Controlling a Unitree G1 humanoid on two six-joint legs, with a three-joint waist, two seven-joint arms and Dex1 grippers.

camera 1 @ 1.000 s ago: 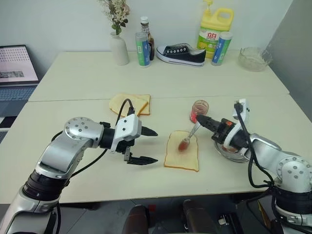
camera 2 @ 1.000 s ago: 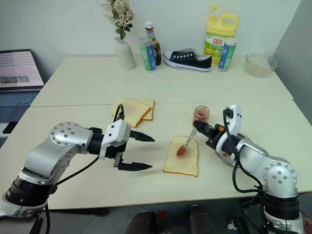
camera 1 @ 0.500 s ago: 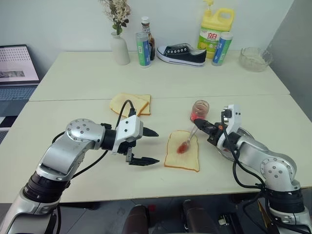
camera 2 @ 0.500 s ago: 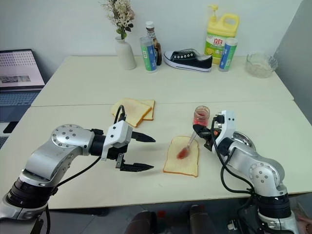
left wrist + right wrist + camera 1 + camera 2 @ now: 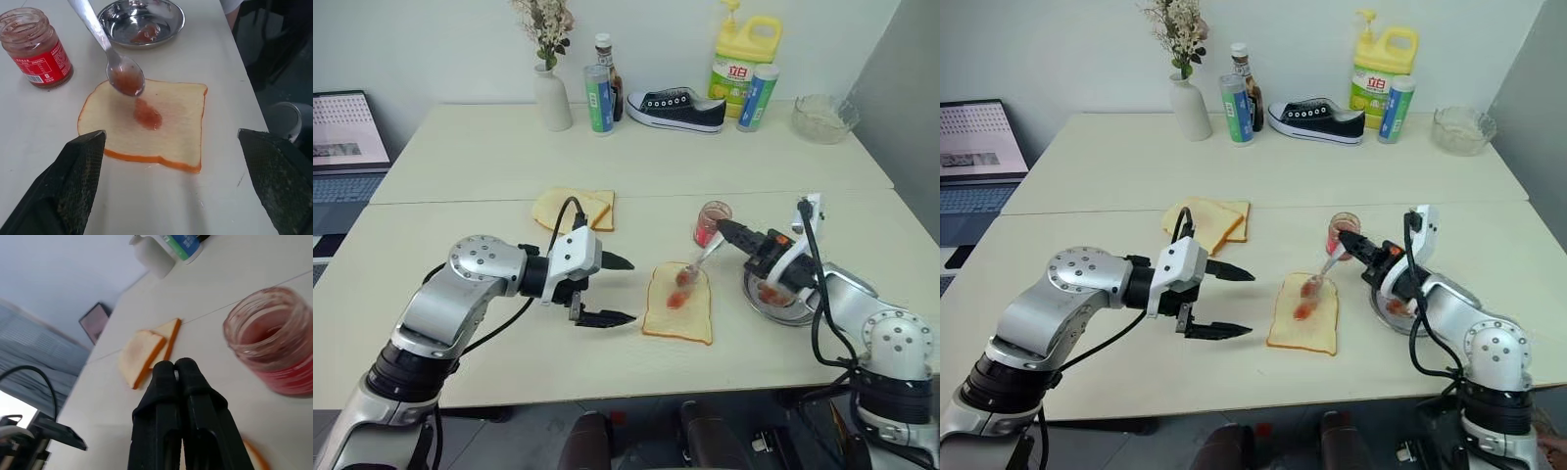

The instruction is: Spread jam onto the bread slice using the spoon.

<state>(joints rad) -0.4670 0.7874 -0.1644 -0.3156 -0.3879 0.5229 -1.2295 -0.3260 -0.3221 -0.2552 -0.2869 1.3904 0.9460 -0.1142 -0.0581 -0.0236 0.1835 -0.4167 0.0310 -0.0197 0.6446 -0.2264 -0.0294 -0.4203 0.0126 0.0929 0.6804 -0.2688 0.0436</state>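
Jam (image 5: 147,114) lies as a red smear near the middle of the bread slice (image 5: 677,304), and more of it coats the bowl of the spoon (image 5: 117,68), which we see hovering just over the slice's far edge. Our right gripper (image 5: 1349,240), right of centre in the head view, has its jaws pressed together on the spoon's handle, the spoon slanting down and leftward to the bread. Our left gripper (image 5: 612,290), left of centre, holds nothing; its jaws stand wide apart, one finger above the other, pointing at the slice from just beside it without touching.

Outward from there, the jam jar (image 5: 713,221) stands on the bench (image 5: 489,157) just beyond the right gripper, lid off, and a round steel dish (image 5: 142,22) with a red dab in it sits under the right forearm. We see a pile of paler slices (image 5: 574,208) in the centre of the frame, well apart from the toast.
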